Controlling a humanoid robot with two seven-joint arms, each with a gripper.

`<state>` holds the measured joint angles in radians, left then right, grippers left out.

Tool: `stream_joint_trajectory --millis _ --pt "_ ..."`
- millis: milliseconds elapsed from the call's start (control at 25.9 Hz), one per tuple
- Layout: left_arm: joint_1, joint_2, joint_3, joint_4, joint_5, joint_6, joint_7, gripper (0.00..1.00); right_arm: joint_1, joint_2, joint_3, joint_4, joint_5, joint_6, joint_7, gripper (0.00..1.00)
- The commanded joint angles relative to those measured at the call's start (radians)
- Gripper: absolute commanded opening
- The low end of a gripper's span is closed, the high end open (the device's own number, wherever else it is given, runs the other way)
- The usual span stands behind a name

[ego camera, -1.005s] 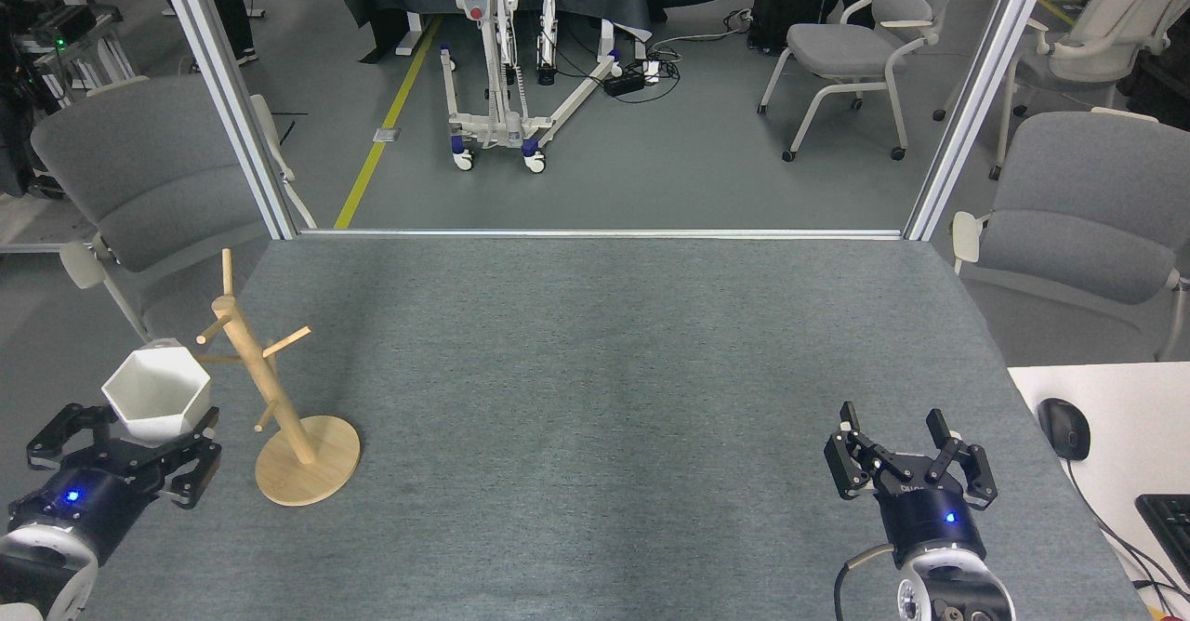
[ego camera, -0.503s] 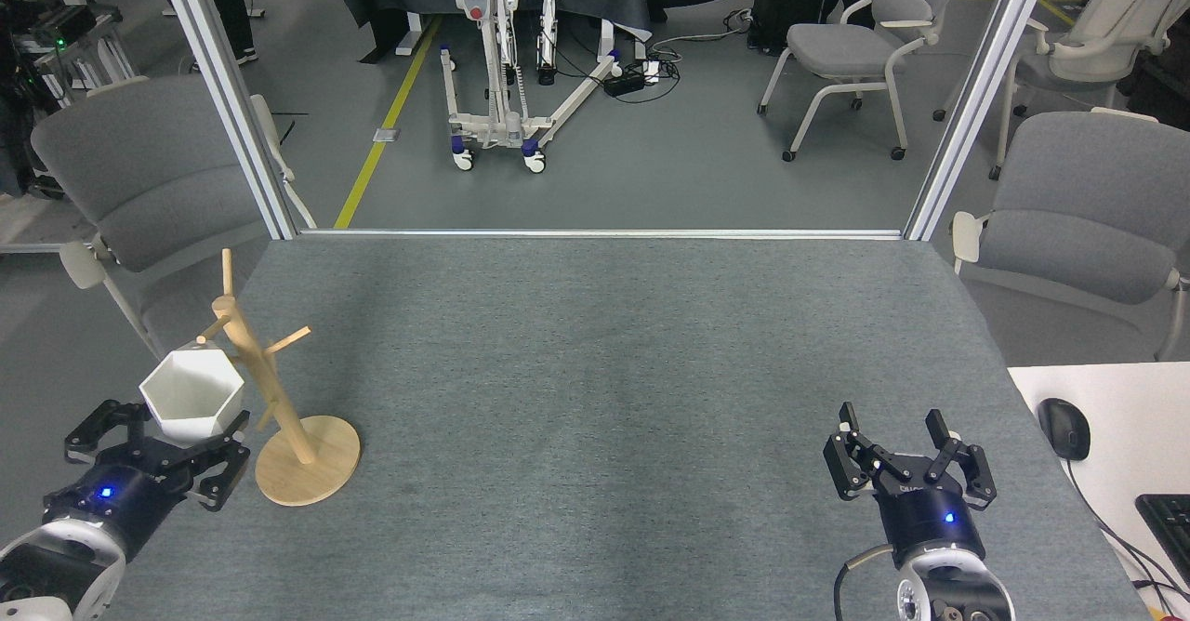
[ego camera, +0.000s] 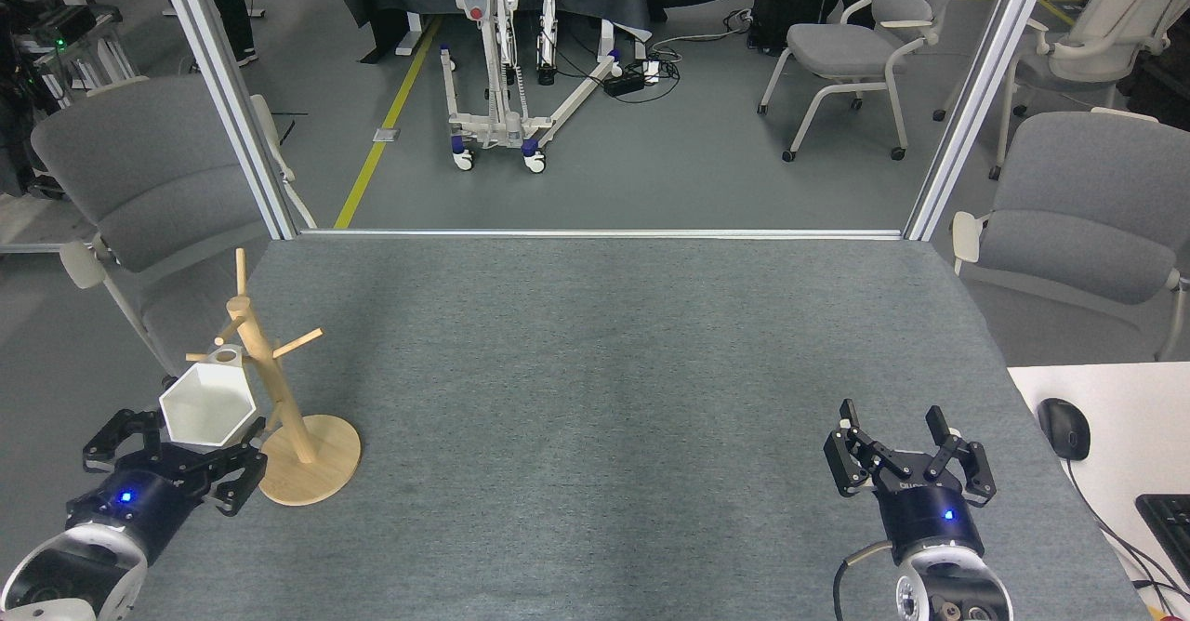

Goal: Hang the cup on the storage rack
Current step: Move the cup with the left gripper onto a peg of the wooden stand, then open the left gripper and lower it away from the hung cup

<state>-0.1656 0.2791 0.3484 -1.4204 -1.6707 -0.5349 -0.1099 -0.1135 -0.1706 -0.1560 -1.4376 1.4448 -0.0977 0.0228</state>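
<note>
Two hands show: the left hand [ego camera: 177, 458] is letting go of the cup [ego camera: 208, 405] at the rack [ego camera: 279, 389]; the right hand [ego camera: 906, 449] rests open on the surface [ego camera: 604, 370].

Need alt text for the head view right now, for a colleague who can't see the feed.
The left gripper is letting go of the white cup at the wooden storage rack at the table's left edge, the cup's handle beside a peg. The right gripper waits open and empty, near right.
</note>
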Motion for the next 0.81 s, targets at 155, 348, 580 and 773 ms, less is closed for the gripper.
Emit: stream_joint_trajectory --millis 155,348,580,773 --pt "0.0 -0.014 0.0 0.034 0.002 0.004 0.002 0.97 -0.006 0.002 0.0 0.002 -0.001 0.006 -0.001 0.99" --pt "-0.002 -0.032 0.0 0.104 0.002 0.006 0.006 0.97 -0.006 0.002 0.0 0.002 -0.003 0.006 -0.001 0.99" --pt "-0.003 -0.043 0.0 0.189 0.005 0.044 0.042 0.97 -0.006 0.002 0.0 0.003 -0.004 0.006 -0.001 0.99" --pt "0.008 -0.074 0.0 0.227 0.005 0.042 0.07 0.97 -0.005 0.0 0.0 0.003 -0.007 0.006 -0.001 0.99"
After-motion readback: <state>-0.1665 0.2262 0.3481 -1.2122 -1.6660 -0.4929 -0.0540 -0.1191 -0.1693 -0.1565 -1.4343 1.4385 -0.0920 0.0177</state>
